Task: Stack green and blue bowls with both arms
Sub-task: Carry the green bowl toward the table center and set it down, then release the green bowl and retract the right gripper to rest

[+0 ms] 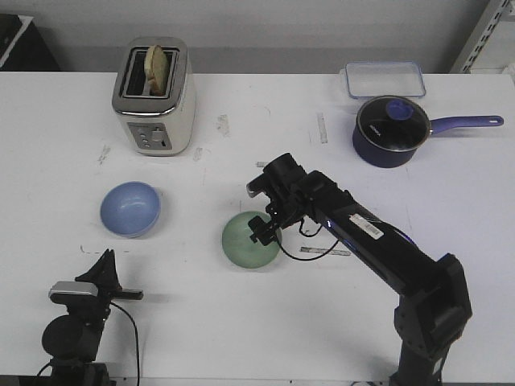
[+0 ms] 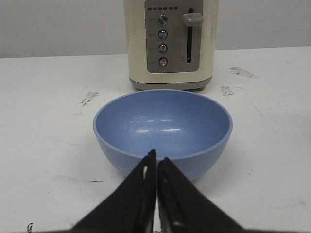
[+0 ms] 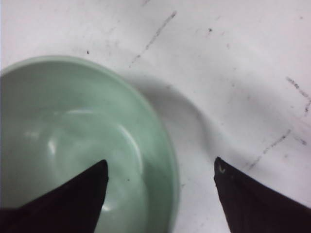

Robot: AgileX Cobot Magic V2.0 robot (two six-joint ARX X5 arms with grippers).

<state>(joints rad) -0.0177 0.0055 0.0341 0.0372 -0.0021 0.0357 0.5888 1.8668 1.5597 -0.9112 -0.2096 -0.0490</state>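
Right tool (image 3: 160, 167) gapes astride green bowl (image 3: 73, 145) rim; left tool (image 2: 156, 162) closed, empty, facing blue bowl (image 2: 163, 128).

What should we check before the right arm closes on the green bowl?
1. Right tool open: ok.
2. Green bowl rim between its fingers, one inside, one outside: ok.
3. Green bowl empty: ok.
4. Blue bowl upright, empty, ready to stack: ok.
5. Left tool open for its bowl: not ok, shut, short of the rim.
6. Toaster and saucepan away from both bowls: ok.
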